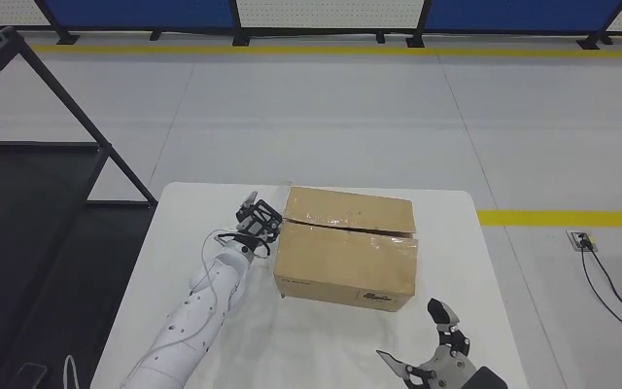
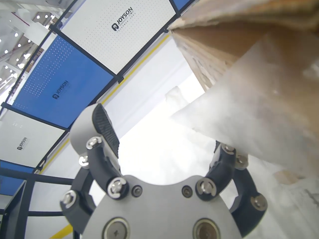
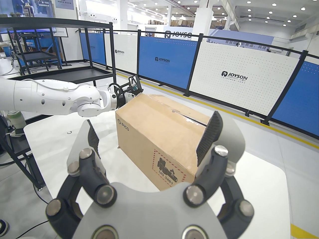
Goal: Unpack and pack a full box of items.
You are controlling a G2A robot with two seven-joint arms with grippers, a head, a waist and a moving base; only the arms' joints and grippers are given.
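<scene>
A closed cardboard box [image 1: 345, 248] sits in the middle of the white table [image 1: 185, 233], its top flaps meeting along a taped seam. My left gripper [image 1: 260, 216] is open at the box's far left top corner, right against the cardboard. In the left wrist view that gripper [image 2: 159, 138] shows one ribbed finger [image 2: 104, 130]; the other is hidden behind a pale blurred strip beside the box corner [image 2: 211, 50]. My right gripper [image 1: 408, 331] hovers open near the table's front right, apart from the box. In the right wrist view the right gripper [image 3: 152, 120] faces the box [image 3: 159, 135] and the left gripper [image 3: 133, 84].
A black metal shelf rack [image 1: 58, 194] stands off the table's left side. Blue and white fence panels [image 1: 330, 12] line the far floor. Bare table surface lies to the left and in front of the box.
</scene>
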